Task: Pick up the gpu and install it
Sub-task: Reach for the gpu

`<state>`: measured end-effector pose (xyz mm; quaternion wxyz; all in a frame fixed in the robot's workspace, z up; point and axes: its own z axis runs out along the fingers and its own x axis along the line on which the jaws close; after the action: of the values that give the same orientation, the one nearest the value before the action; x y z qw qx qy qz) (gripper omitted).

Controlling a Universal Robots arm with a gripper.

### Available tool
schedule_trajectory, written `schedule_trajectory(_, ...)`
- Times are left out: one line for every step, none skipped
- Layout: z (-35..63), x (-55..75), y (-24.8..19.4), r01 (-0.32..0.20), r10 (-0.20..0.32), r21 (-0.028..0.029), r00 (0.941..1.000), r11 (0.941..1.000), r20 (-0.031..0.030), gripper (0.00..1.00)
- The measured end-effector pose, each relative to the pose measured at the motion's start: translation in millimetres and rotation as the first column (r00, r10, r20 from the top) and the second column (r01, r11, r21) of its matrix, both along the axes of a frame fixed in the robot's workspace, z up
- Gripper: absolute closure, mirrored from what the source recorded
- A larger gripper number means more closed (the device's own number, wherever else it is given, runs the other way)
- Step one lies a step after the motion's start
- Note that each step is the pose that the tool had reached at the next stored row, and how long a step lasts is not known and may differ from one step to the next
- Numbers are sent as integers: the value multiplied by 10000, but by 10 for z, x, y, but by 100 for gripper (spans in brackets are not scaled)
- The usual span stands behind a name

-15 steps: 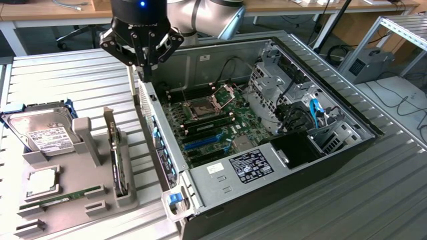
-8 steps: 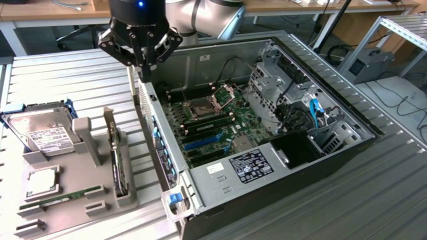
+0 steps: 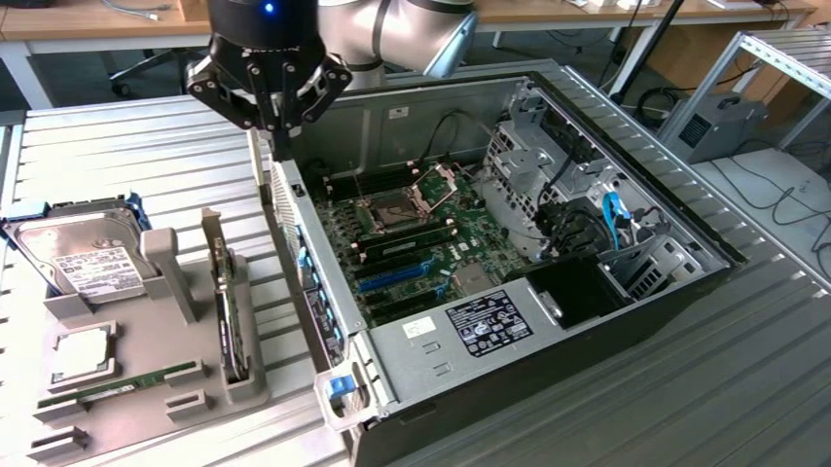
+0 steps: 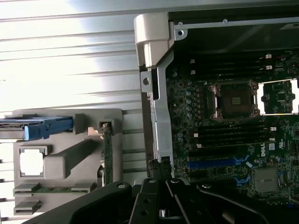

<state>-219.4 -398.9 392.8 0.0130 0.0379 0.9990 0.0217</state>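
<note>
While closed on nothing, the gripper [image 3: 278,146] hangs over the side wall of the computer case [image 3: 389,117]; the gpu [image 3: 229,311] stands on edge in the grey holder [image 3: 169,272] beside that case. Pick-up looks unstarted; grasping calls for parted jaws astride its edge.

Open PC case [image 3: 389,125] lies on ridged metal table [image 3: 130,146]. Motherboard [image 3: 429,238] is exposed, with CPU socket [image 3: 389,211] and blue slots [image 3: 396,276]. Grey holder [image 3: 150,336] just beside the case, on the exterior view's left, carries hard drive [image 3: 81,261] (blue caddy), processor chip [image 3: 82,355] and green memory stick [image 3: 120,385].
</note>
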Motion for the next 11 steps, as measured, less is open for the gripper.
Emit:
schedule_trajectory(0, -3, 0, 0, 0, 0, 10000, 10000, 0, 89)
schedule_trajectory(0, -6, 0, 0, 0, 0, 10000, 10000, 0, 89)
schedule_trajectory(0, -10, 0, 0, 0, 0, 10000, 10000, 0, 89)
schedule_trajectory(0, -14, 0, 0, 0, 0, 10000, 10000, 0, 89)
schedule_trajectory(0, -19, 0, 0, 0, 0, 10000, 10000, 0, 89)
schedule_trajectory(0, -23, 0, 0, 0, 0, 10000, 10000, 0, 89)
schedule_trajectory(0, -33, 0, 0, 0, 0, 10000, 10000, 1, 89)
schedule_trajectory(0, -38, 0, 0, 0, 0, 10000, 10000, 0, 89)
schedule_trajectory(0, -42, 0, 0, 0, 0, 10000, 10000, 0, 89)
schedule_trajectory(0, -47, 0, 0, 0, 0, 10000, 10000, 0, 89)
schedule_trajectory(-1, -51, 0, 0, 0, 0, 10000, 10000, 0, 89)
